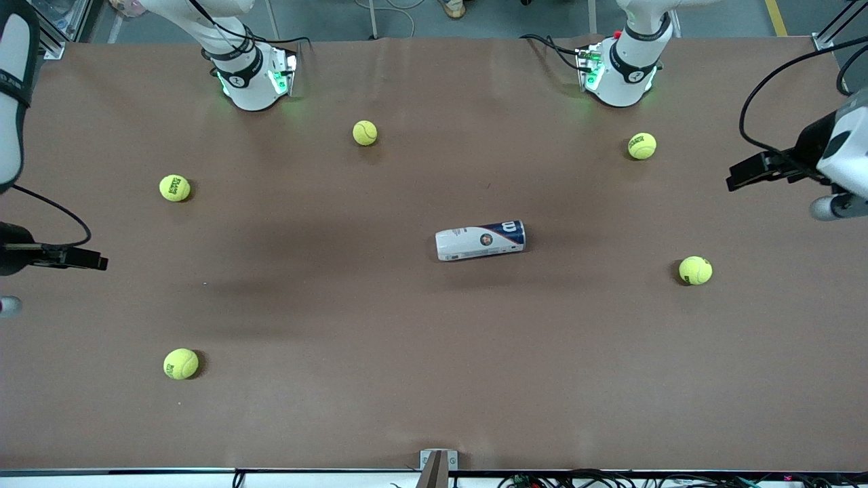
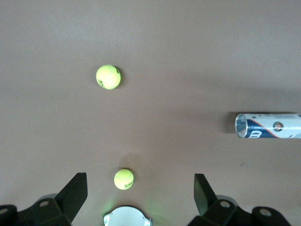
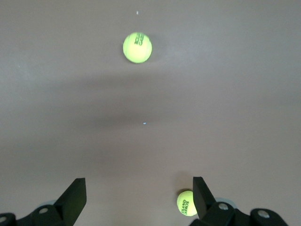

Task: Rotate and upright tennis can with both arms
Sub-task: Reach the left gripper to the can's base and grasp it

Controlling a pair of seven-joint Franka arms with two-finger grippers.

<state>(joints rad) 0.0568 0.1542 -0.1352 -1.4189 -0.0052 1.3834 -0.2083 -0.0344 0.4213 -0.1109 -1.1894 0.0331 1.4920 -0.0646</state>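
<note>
The tennis can [image 1: 480, 240] lies on its side near the middle of the brown table, its dark blue end toward the left arm's end. It also shows at the edge of the left wrist view [image 2: 268, 125], silvery rim visible. My left gripper [image 1: 746, 173] hangs open and empty in the air over the left arm's end of the table; its fingers [image 2: 75, 195] stand wide apart. My right gripper [image 1: 91, 259] hangs open and empty over the right arm's end; its fingers [image 3: 202, 195] are also wide apart. Neither gripper touches the can.
Several yellow-green tennis balls lie scattered: one near the left arm's base [image 1: 641, 146], one toward the left arm's end [image 1: 695, 270] [image 1: 175, 188], one between the bases [image 1: 365, 133], two toward the right arm's end [image 1: 181, 363]. The table's front edge [image 1: 434, 468] is nearest the camera.
</note>
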